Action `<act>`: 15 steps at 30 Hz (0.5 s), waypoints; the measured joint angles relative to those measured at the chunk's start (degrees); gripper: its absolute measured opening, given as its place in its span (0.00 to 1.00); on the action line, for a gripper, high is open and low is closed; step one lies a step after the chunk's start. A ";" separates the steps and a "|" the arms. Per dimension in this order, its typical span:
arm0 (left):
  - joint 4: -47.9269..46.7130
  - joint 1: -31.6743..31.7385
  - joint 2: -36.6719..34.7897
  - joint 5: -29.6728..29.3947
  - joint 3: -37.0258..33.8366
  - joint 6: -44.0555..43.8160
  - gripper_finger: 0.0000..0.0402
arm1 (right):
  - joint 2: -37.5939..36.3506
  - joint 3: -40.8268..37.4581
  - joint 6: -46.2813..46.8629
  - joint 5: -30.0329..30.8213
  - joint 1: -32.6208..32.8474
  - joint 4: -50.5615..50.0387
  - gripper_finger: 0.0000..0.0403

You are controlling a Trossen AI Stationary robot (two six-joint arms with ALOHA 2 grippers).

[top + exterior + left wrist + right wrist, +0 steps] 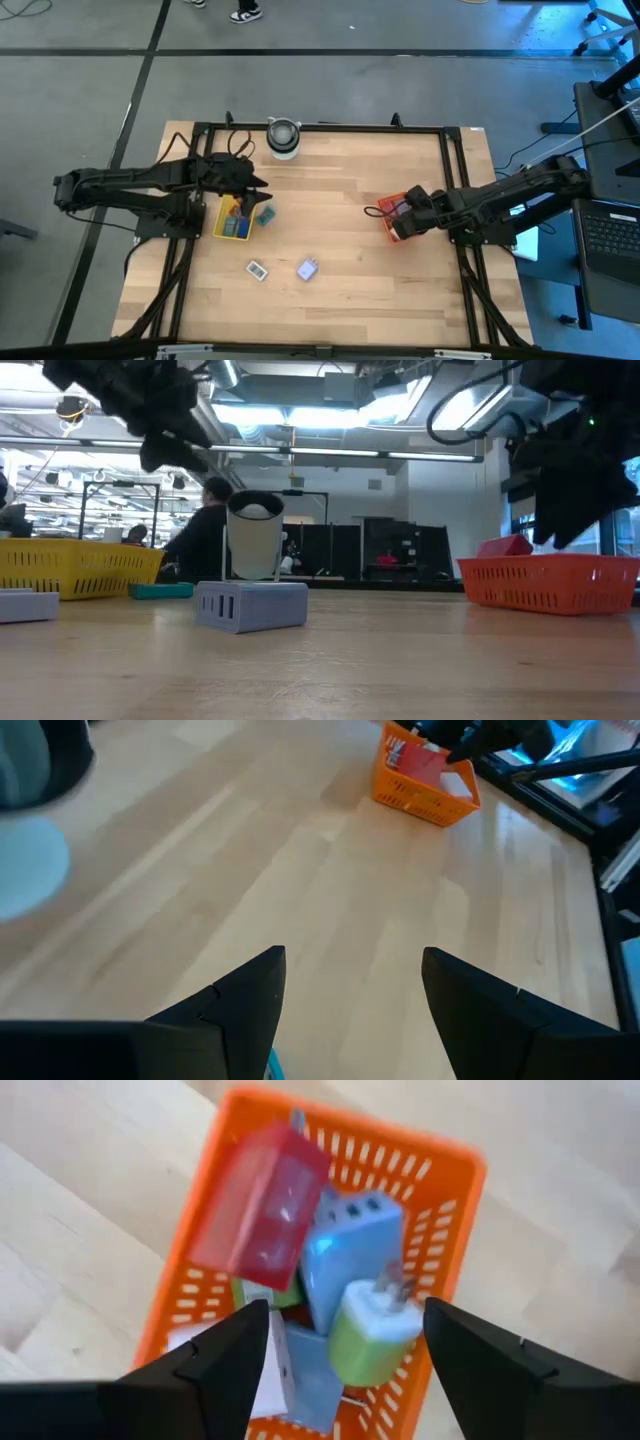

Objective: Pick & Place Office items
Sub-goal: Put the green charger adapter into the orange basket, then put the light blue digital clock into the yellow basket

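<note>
My left gripper (260, 190) hangs open and empty over the far right corner of the yellow tray (231, 219), which holds several small coloured pieces. A teal piece (265, 215) lies on the table beside that tray. A white-grey piece (257, 269) and a lavender block (307, 268) lie nearer the table's near edge. My right gripper (345, 1310) is open above the orange tray (440, 1230). In that tray a red piece (260, 1205) lies tilted on top of blue (350, 1255), green (375, 1330) and white pieces.
A round grey-white cylinder (283, 137) stands at the table's far edge. A dark frame runs along the table's edges. Bare wood lies between the two trays. In the low view, people and shelves show in the room behind the table.
</note>
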 joint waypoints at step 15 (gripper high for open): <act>-11.34 -0.24 9.02 -1.24 4.13 1.17 0.58 | 0.00 10.98 -7.29 7.62 -0.01 -4.52 0.67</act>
